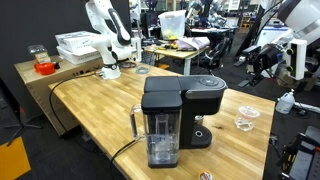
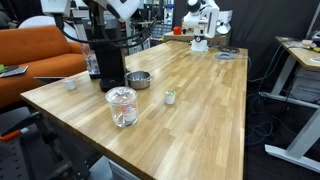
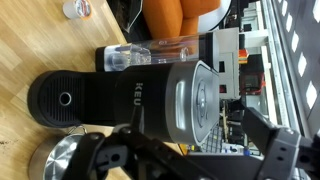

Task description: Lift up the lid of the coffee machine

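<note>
The black coffee machine (image 1: 172, 118) stands on the wooden table with its clear water tank (image 1: 160, 135) facing front. Its lid (image 1: 205, 91) is the rounded black top of the brew head and lies shut. The machine also shows in an exterior view (image 2: 108, 62). In the wrist view the machine (image 3: 110, 95) appears sideways, with the lid (image 3: 192, 100) towards my fingers. My gripper (image 3: 190, 152) is open and empty. It hangs in the air off the lid side of the machine (image 1: 262, 58) and touches nothing.
A metal bowl (image 2: 138, 80), a glass jar (image 2: 122, 106) and a small cup (image 2: 170, 97) stand on the table (image 2: 200, 110) near the machine. A black cord (image 1: 122, 150) runs off the machine. A second white arm (image 1: 108, 40) stands at the far end.
</note>
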Available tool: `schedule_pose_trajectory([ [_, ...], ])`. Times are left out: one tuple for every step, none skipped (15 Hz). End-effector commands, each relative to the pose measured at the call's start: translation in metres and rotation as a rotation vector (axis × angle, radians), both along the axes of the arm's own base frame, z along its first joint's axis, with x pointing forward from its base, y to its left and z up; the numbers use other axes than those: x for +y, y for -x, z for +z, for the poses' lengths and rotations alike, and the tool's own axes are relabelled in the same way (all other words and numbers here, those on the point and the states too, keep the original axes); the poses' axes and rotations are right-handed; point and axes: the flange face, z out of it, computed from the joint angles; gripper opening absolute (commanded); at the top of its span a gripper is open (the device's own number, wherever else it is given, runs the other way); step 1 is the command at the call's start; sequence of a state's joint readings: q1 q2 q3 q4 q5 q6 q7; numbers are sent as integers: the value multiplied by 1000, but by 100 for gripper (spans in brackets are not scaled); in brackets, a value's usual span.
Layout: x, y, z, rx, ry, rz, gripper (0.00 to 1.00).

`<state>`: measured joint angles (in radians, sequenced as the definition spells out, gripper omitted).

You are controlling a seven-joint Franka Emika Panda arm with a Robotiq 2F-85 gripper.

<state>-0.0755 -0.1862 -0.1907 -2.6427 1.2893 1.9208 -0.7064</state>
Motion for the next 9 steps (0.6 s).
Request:
schedule_pose_trajectory([
  [-3,-8,-5,-5,-33,-8,72],
  [-4,-10,-7,-2,-36,-10,69],
  [-5,-11,-9,1,-38,-11,68],
  [-5,-13,-10,3,-41,-12,62],
  [-7,-14,-12,6,-45,-14,54],
  [-8,-16,-14,8,-49,-16,49],
  [-9,-18,-15,9,-52,-17,41],
  [-10,-19,-16,11,-54,-18,35],
  [-12,-21,-17,11,-58,-20,25],
])
